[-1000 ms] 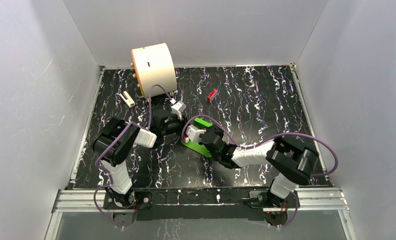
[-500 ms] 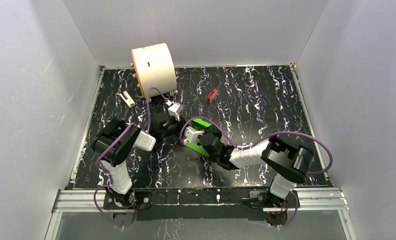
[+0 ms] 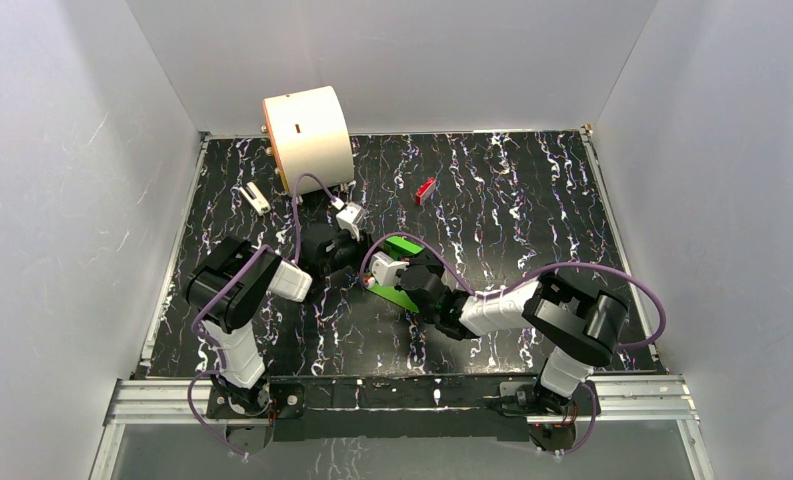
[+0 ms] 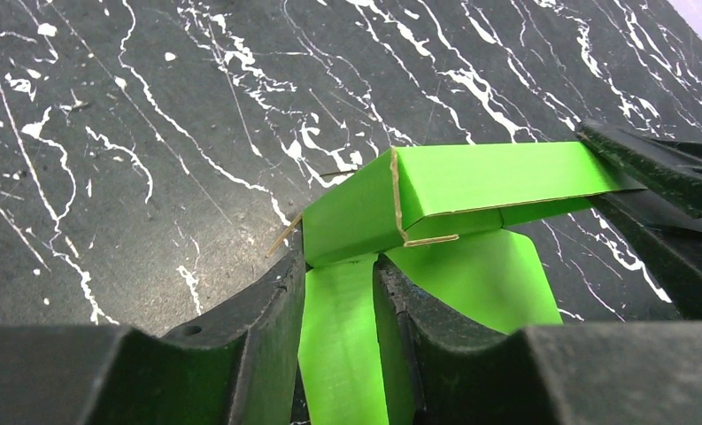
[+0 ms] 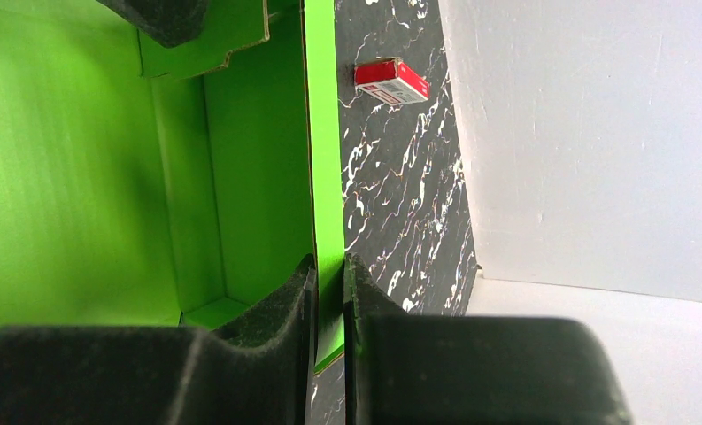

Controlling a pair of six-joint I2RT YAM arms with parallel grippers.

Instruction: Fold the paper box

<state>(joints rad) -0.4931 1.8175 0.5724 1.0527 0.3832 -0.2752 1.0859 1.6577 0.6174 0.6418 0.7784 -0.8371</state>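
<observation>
Lying on the black, white-veined table (image 3: 532, 200), the paper box (image 3: 404, 245) sits to the right of the cream cylinder (image 3: 307, 135) and nearer the arms' bases than it, a bright green, partly folded shell between the two wrists. The cylinder stands at the table's far edge by the back wall. The right arm (image 3: 502, 305) comes in from the side of the box away from the cylinder. Its wrist view shows the right jaws clamped on one upright green wall of the box, the thin card pinched edge-on between the two black fingers (image 5: 276, 310), with the box's open green inside spread out on one side of that wall. The left arm (image 3: 237, 285) lies on the cylinder's side of the box, its wrist between cylinder and box. In its wrist view the left jaws stand apart, with a green flap showing flat in the gap between the fingers (image 4: 258, 310); whether they touch its edges cannot be told. Just past the fingertips a folded sleeve of the box juts across, raw card showing at its open end. A small red block (image 3: 425, 189) lies to the right of the cylinder, farther from the bases than the box and well apart from it. A small white item (image 3: 256, 198) lies near the cylinder's left side.
</observation>
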